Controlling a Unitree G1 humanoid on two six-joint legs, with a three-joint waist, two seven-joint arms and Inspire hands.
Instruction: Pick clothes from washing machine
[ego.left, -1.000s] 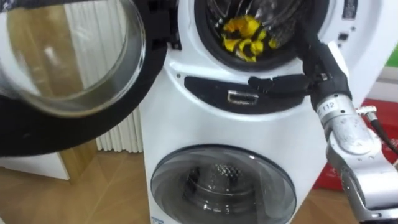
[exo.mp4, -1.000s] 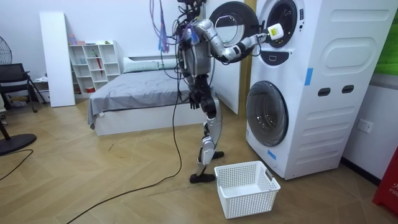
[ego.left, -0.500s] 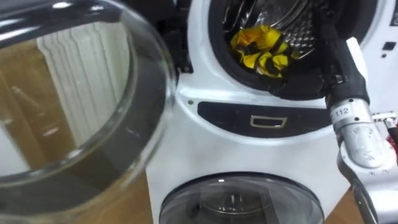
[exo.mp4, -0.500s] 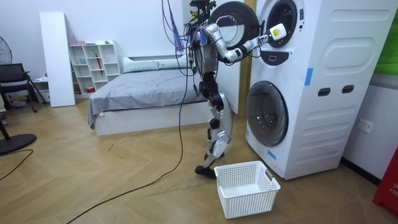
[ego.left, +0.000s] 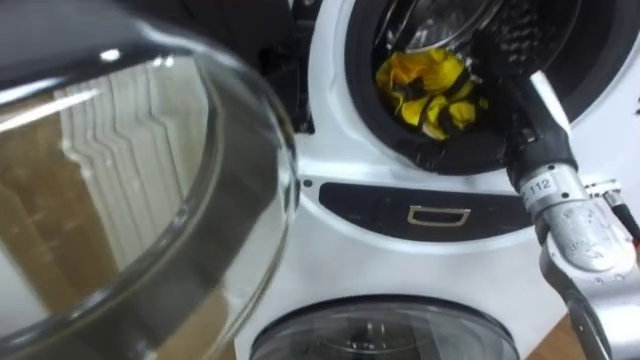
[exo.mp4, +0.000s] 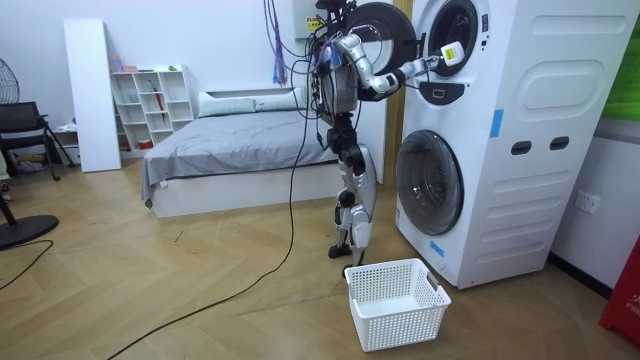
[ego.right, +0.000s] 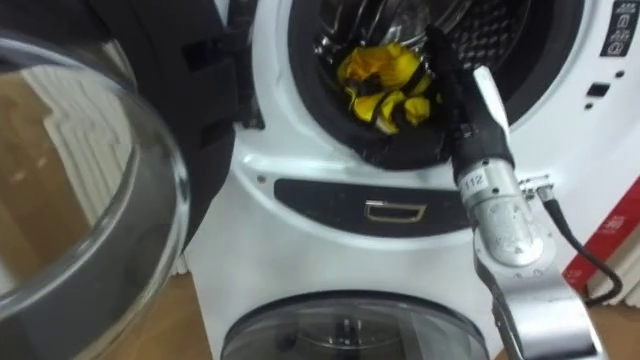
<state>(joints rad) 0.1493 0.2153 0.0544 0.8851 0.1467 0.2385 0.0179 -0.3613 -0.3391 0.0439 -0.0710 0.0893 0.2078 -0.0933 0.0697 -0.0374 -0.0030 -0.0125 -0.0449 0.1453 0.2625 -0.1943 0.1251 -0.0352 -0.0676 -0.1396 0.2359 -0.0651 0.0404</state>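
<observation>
A yellow and black cloth lies at the front of the upper washing machine's drum, whose round door hangs open to the left. My right hand reaches in over the drum's lower right rim and sits right beside the cloth. Its dark fingers blend into the drum, so I cannot tell whether it touches or holds the cloth. In the room view I stand upright close to the stacked machines, with my right hand at the upper opening.
The lower machine's round door is closed below the dark control panel. A white basket stands on the wooden floor by my feet. A bed lies behind me, and a red object sits at the right edge.
I have stepped closer to the machines, so the drum and door look larger. My right hand has moved slightly higher in the drum beside the cloth.
</observation>
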